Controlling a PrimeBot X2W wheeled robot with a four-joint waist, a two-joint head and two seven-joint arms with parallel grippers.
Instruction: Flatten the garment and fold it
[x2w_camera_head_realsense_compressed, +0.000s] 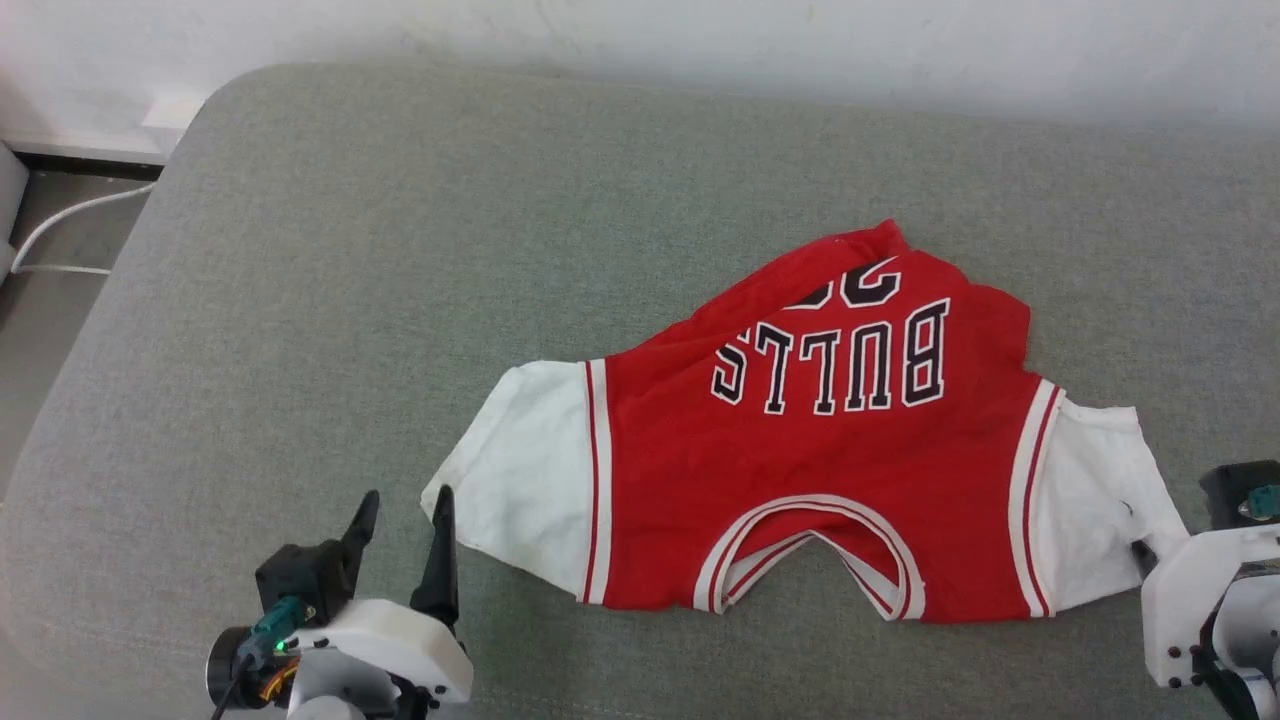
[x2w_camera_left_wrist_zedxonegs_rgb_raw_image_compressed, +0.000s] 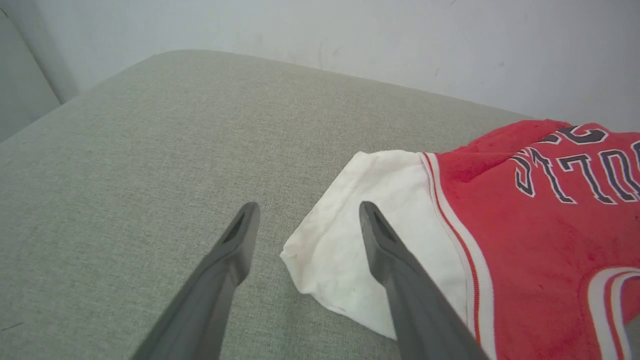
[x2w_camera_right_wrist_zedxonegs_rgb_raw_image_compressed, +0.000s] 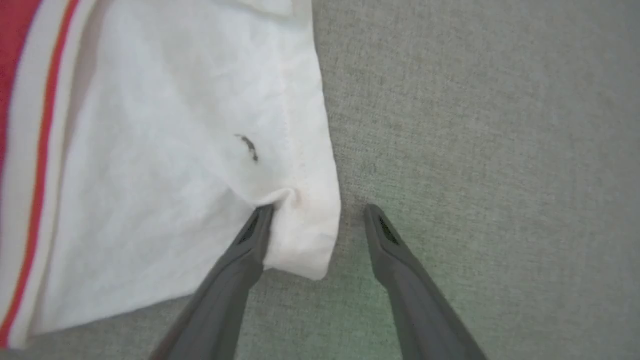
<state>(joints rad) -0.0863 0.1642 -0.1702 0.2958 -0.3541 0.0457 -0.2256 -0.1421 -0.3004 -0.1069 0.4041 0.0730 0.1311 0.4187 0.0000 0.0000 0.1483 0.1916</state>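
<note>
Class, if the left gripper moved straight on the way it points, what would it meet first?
Most likely the white sleeve corner of the garment, lying below and ahead of the open left gripper; depth is unclear.

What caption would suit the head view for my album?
Red Bulls jersey lying print-up on a grey cushion, open robot jaws at each white sleeve tip.

surface: grey-green woven cushion (x2w_camera_head_realsense_compressed: 400, 250), broad and flat, with a rounded corner at the far left.
wall: white wall (x2w_camera_head_realsense_compressed: 700, 40), faintly scuffed, directly behind the cushion.
skirting: dark strip (x2w_camera_head_realsense_compressed: 80, 165) at the foot of the wall, left side.
floor: grey-brown floor (x2w_camera_head_realsense_compressed: 60, 320), left of the cushion.
cable: white cable (x2w_camera_head_realsense_compressed: 60, 269) lying on the floor, curving toward the wall.
light: even and soft, shadows faint.
</note>
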